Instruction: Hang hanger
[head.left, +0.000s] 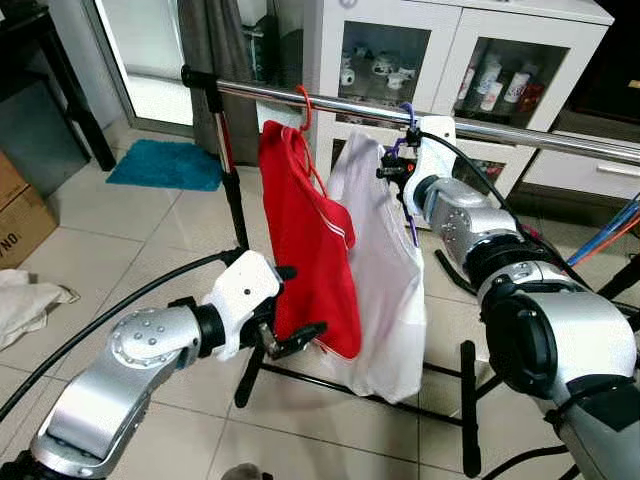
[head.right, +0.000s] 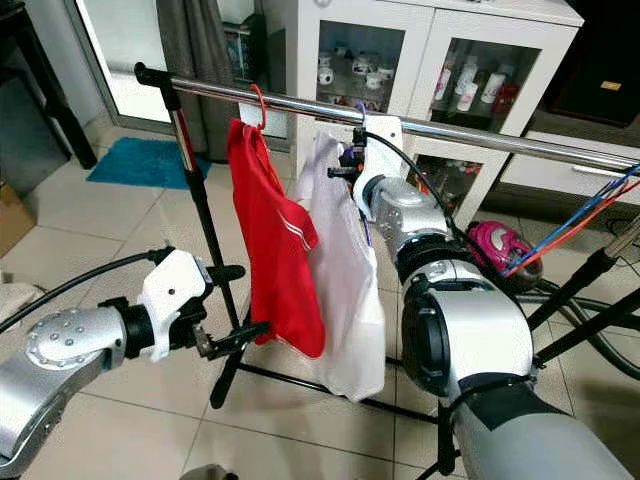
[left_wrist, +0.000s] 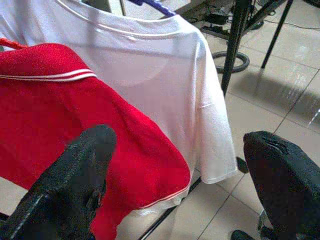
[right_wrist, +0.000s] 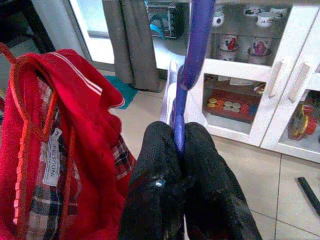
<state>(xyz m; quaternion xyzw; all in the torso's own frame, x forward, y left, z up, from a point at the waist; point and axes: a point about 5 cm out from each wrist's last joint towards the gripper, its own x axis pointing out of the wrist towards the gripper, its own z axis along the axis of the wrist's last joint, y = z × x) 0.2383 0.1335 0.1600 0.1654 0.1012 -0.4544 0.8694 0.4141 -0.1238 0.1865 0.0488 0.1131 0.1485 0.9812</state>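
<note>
Two shirts on the rail (head.left: 330, 103) from where I'm sitting: a red shirt (head.left: 305, 240) on an orange hanger (head.left: 305, 105), and at its 3 o'clock a white shirt (head.left: 378, 280) on the purple hanger (right_wrist: 192, 55). My right end effector (head.left: 392, 165) is up by the rail, fingers pressed together on that purple hanger. The right wrist view shows the pinch close up and a plaid lining inside the red shirt. My left end effector (head.left: 290, 320) sits low by the red hem, fingers spread.
</note>
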